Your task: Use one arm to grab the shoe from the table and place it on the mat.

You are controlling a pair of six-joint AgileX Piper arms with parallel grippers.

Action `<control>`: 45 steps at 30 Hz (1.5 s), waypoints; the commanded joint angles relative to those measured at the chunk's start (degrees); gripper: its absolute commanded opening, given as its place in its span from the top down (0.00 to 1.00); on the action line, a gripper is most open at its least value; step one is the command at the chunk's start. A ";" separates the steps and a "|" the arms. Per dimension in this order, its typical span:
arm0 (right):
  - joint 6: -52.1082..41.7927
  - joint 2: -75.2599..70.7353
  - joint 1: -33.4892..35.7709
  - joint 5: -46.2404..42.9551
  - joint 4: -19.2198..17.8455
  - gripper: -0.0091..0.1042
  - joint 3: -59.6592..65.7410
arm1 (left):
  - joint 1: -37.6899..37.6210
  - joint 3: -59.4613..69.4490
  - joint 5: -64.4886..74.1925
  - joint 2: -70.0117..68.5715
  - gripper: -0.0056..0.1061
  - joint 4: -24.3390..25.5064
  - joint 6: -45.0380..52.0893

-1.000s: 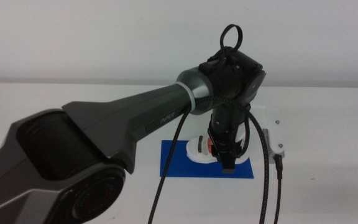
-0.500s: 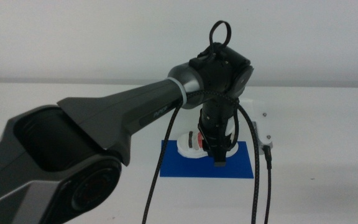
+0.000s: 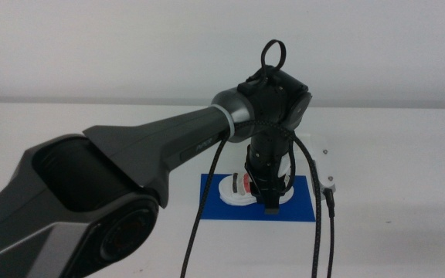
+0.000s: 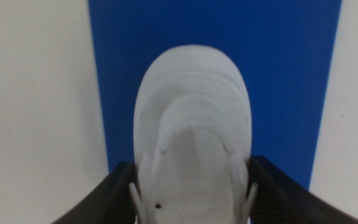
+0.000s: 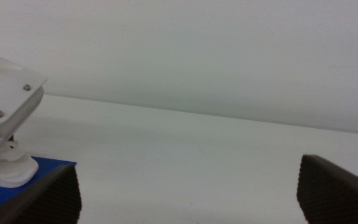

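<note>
Your left arm reaches in from the left across the table, its long dark link ending in a wrist bent straight down, so the left gripper comes at the mat from above. That vertical pose looks chosen to set the load down flat instead of dragging it. The shoe sits between the jaws, over the middle of the mat; from the middle view you cannot tell whether its sole is touching the blue yet. The left wrist view shows why the hold is steady: the jaws close on both sides of the shoe, with the white heel pointing out ahead over the mat, white table showing on either side. Release looks like the step you are coming to. Further right, your right gripper waits off to the side, jaws spread wide with nothing between them, clear of the working arm
</note>
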 commanded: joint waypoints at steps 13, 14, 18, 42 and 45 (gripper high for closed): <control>-0.01 -2.16 -0.02 -0.39 -0.20 0.10 2.44 | 0.13 -0.32 5.58 1.01 0.88 -1.28 2.32; -0.01 -2.16 -0.02 -0.39 -0.20 0.10 2.44 | 0.13 -0.32 5.58 1.01 0.84 -1.28 2.32; -0.01 -2.16 -0.02 -0.39 -0.20 0.10 2.44 | 0.13 -0.32 5.58 1.01 0.42 -0.20 2.32; -0.01 -2.16 -0.02 -0.39 -0.20 0.10 2.44 | 11.68 14.37 4.83 -56.41 0.11 5.61 -39.42; -0.01 -2.16 -0.02 -0.39 -0.20 0.10 2.44 | 15.02 25.52 4.16 -68.98 0.11 8.30 -46.77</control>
